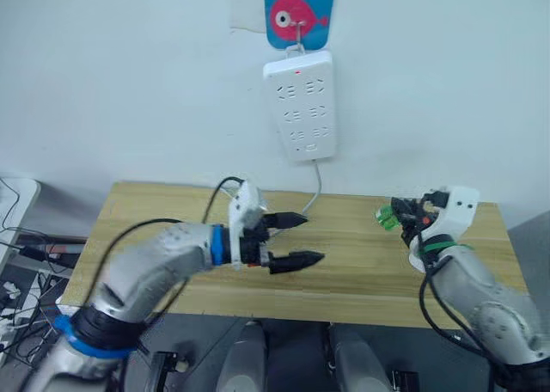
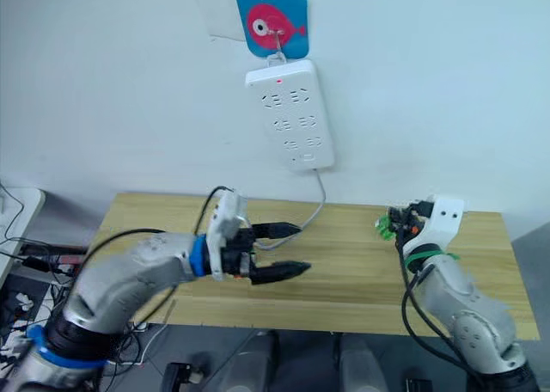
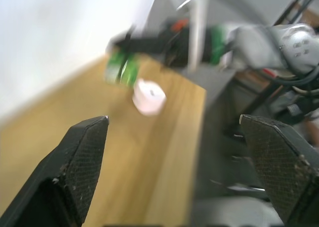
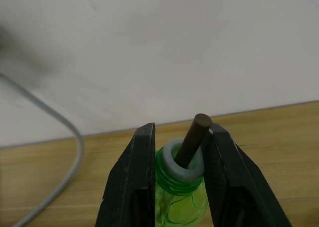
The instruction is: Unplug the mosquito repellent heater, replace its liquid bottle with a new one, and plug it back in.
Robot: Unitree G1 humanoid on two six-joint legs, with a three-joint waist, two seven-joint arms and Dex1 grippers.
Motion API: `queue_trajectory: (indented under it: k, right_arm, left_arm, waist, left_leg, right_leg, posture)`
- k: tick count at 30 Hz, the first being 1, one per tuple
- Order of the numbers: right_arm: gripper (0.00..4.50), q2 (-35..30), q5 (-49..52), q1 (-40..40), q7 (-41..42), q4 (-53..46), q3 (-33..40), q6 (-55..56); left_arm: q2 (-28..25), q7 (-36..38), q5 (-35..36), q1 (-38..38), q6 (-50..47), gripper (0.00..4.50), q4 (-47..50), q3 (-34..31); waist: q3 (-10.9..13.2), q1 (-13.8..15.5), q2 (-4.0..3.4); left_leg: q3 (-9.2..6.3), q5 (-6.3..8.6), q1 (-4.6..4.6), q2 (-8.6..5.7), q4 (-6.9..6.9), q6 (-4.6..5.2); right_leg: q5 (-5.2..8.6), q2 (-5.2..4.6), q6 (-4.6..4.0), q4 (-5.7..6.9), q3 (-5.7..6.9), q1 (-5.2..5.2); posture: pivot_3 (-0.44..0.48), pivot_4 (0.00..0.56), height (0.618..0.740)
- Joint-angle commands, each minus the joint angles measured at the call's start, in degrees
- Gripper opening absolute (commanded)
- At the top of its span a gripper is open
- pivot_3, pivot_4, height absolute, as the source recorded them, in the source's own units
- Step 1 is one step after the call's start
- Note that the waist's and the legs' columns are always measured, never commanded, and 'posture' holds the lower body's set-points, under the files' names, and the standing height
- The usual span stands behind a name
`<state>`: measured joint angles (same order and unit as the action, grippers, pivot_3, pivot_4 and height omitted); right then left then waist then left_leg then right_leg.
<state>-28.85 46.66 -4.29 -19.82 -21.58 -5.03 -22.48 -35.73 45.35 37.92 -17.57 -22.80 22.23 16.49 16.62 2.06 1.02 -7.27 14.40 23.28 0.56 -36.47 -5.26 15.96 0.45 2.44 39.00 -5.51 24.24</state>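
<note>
My right gripper (image 4: pixel 180 130) is shut on the neck of a green liquid bottle (image 4: pixel 182 207) with a dark wick standing out of its grey collar. It holds the bottle (image 1: pixel 387 216) above the right end of the wooden table (image 1: pixel 361 276), near the wall. In the left wrist view the mosquito repellent heater (image 3: pixel 148 96), a small white rounded unit with a round hole, lies on the table just below that bottle. My left gripper (image 1: pixel 309 237) hovers open over the middle of the table with nothing between its fingers, pointing towards the right arm.
A long white power strip (image 1: pixel 302 104) hangs on the wall under a blue fish sticker (image 1: pixel 297 12), and its grey cable (image 1: pixel 316 194) drops to the table's back edge. Loose cables lie on the floor at the left (image 1: pixel 26 254).
</note>
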Motion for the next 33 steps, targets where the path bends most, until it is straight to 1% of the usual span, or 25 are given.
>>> queue_trajectory:
  k: [1, 4, 5, 8, 13, 18, 23, 25, 26, 28, 31, 33]
  right_arm:
    - [0.87, 2.60, -13.11, -2.15, 5.15, 5.15, -1.78, 6.80]
    - [0.87, 5.18, -22.53, -3.16, 8.08, 12.01, -3.17, 12.02]
    - [0.87, 5.91, -25.01, -3.12, 9.05, 14.27, -3.42, 13.57]
    - [0.87, 8.06, -30.10, -3.17, 12.19, 20.15, -3.58, 17.55]
    - [0.87, 11.37, -36.27, -4.53, 14.60, 30.00, -1.92, 23.54]
    - [0.87, 12.67, -41.57, -5.33, 16.40, 35.64, -1.47, 28.80]
    - [0.87, 15.16, -42.66, -5.67, 18.11, 39.33, 0.03, 31.91]
    - [1.61, 16.05, -42.44, -5.44, 19.13, 39.64, 0.79, 32.64]
    - [1.87, 16.18, -42.77, -5.13, 19.46, 39.43, 0.94, 32.78]
    - [2.59, 16.30, -43.18, -3.72, 19.80, 37.58, 1.37, 32.28]
    - [3.60, 16.24, -43.19, -0.07, 20.97, 32.16, 1.69, 30.57]
    - [4.31, 16.11, -42.71, 4.15, 21.91, 25.84, 1.92, 27.85]
  left_arm:
    - [2.39, 0.41, -10.00, 2.58, 11.57, 4.50, -0.97, -0.24]
    - [4.79, -1.04, -15.16, 4.15, 15.52, 4.50, -2.46, -0.28]
    - [5.31, -1.02, -16.39, 4.63, 16.51, 4.50, -2.84, -0.23]
    - [6.32, -0.65, -17.58, 5.75, 16.30, 4.50, -3.31, -0.19]
    - [7.41, -0.66, -17.62, 6.92, 14.22, 4.50, -3.41, -1.05]
    - [6.62, 0.34, -17.66, 7.78, 13.88, 4.50, -1.97, -2.01]
    - [6.63, 1.00, -17.90, 8.07, 13.76, 4.50, -1.55, -2.36]
    - [6.61, 1.05, -17.96, 8.11, 13.76, 4.50, -1.46, -2.44]
    - [6.58, 1.08, -18.00, 8.18, 13.81, 4.50, -1.46, -2.51]
    - [6.45, 1.08, -18.08, 8.51, 13.95, 4.50, -1.38, -2.69]
    - [6.42, 0.65, -18.78, 9.79, 14.61, 4.50, -1.87, -2.91]
    - [6.49, 0.39, -19.70, 11.79, 15.84, 4.50, -2.36, -3.13]
  waist:
    - [0.00, -0.06, 0.00]
    - [0.01, -0.08, 0.01]
    - [0.01, -0.09, 0.01]
    - [0.01, 0.00, 0.01]
    - [0.01, 0.38, 0.01]
    - [0.01, 0.43, 0.00]
    - [0.01, 0.70, 0.00]
    - [0.01, 0.76, 0.00]
    - [0.01, 0.78, 0.00]
    - [0.00, 0.91, 0.00]
    - [0.00, 1.08, -0.01]
    - [-0.01, 1.08, -0.02]
  left_leg:
    - [0.00, 0.00, 0.01, 0.01, -0.01, 0.00]
    - [0.03, 0.07, 0.01, -0.03, -0.01, 0.12]
    - [0.02, 0.13, 0.00, -0.05, -0.03, 0.22]
    - [-0.03, 0.13, -0.01, -0.05, -0.04, 0.24]
    - [-0.05, 0.13, -0.05, -0.05, -0.11, 0.24]
    - [-0.03, 0.13, -0.14, -0.02, -0.16, 0.24]
    - [-0.03, 0.13, -0.20, -0.01, -0.16, 0.24]
    - [-0.03, 0.13, -0.21, -0.01, -0.16, 0.24]
    - [-0.03, 0.13, -0.22, 0.00, -0.16, 0.24]
    - [-0.03, 0.13, -0.23, -0.01, -0.16, 0.24]
    - [-0.05, 0.13, -0.23, -0.02, -0.14, 0.24]
    - [-0.05, 0.14, -0.22, -0.01, -0.12, 0.24]
  right_leg:
    - [-0.01, 0.00, -0.01, -0.01, 0.00, 0.00]
    - [-0.01, -0.03, 0.00, -0.03, -0.01, -0.01]
    - [-0.01, -0.03, 0.00, -0.02, -0.01, -0.02]
    - [-0.01, -0.03, 0.00, 0.00, 0.04, -0.05]
    - [-0.02, -0.02, 0.00, 0.06, 0.05, -0.09]
    - [-0.02, 0.01, -0.01, 0.09, 0.03, -0.15]
    - [-0.03, 0.02, -0.01, 0.11, 0.03, -0.20]
    - [-0.03, 0.02, -0.02, 0.11, 0.03, -0.22]
    - [-0.04, 0.02, -0.03, 0.11, 0.03, -0.23]
    - [-0.04, 0.02, -0.03, 0.11, 0.03, -0.23]
    - [-0.04, 0.02, -0.03, 0.12, 0.04, -0.23]
    - [-0.04, 0.01, -0.04, 0.12, 0.04, -0.21]
  posture:
    - [0.225, 0.275, 0.740]
    - [0.231, 0.280, 0.740]
    - [0.246, 0.278, 0.740]
    - [0.253, 0.281, 0.740]
    - [0.270, 0.285, 0.740]
    - [0.275, 0.281, 0.740]
    - [0.279, 0.273, 0.740]
    - [0.278, 0.271, 0.740]
    - [0.279, 0.270, 0.740]
    - [0.278, 0.266, 0.740]
    - [0.276, 0.264, 0.740]
    - [0.274, 0.262, 0.740]
